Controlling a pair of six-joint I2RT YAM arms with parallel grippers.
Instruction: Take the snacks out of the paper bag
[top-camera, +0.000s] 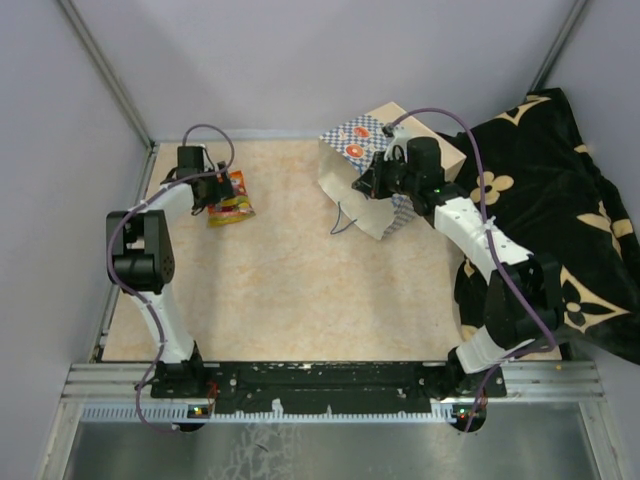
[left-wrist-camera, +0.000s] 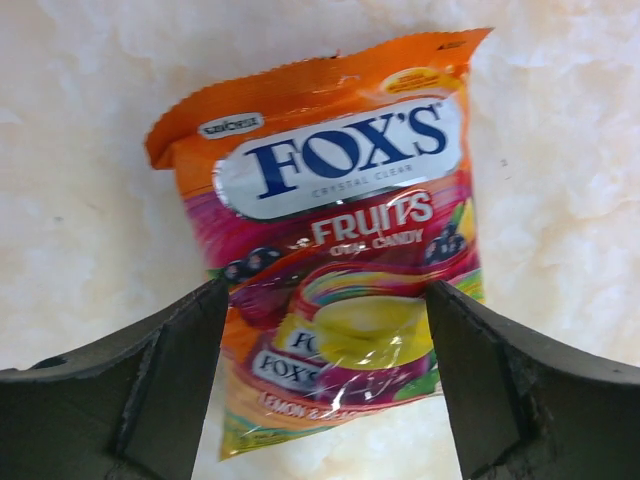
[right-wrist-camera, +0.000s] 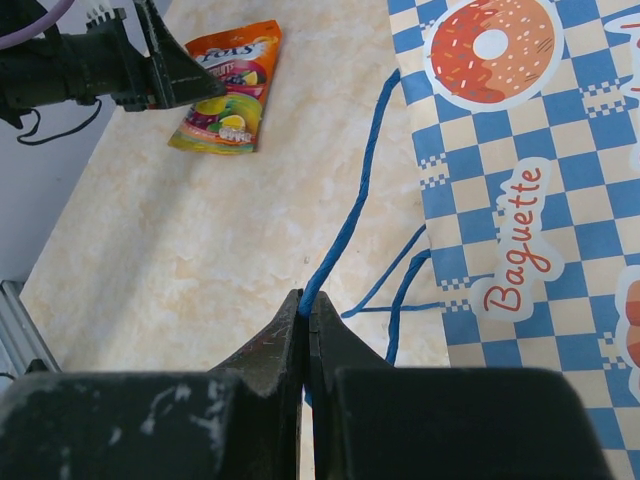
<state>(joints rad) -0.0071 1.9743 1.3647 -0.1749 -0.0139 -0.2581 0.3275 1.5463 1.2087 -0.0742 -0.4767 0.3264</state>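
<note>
One of the snacks, an orange glossy packet (left-wrist-camera: 330, 220) with a white logo and fruit pictures, lies flat on the table at the far left (top-camera: 233, 205). My left gripper (left-wrist-camera: 325, 385) hovers over its lower half, open, one finger (left-wrist-camera: 150, 400) on each side of it. The paper bag (top-camera: 365, 165), beige with blue-white checks and donut motifs (right-wrist-camera: 520, 200), lies tipped at the back right. My right gripper (right-wrist-camera: 308, 300) is shut on its thin blue cord handle (right-wrist-camera: 350, 190), just left of the bag (top-camera: 368, 185). The bag's inside is visible.
A black cloth with gold flower marks (top-camera: 560, 200) is heaped along the right side, under my right arm. A metal rail (top-camera: 330, 380) runs along the near table edge. Grey walls close in the back and the left side.
</note>
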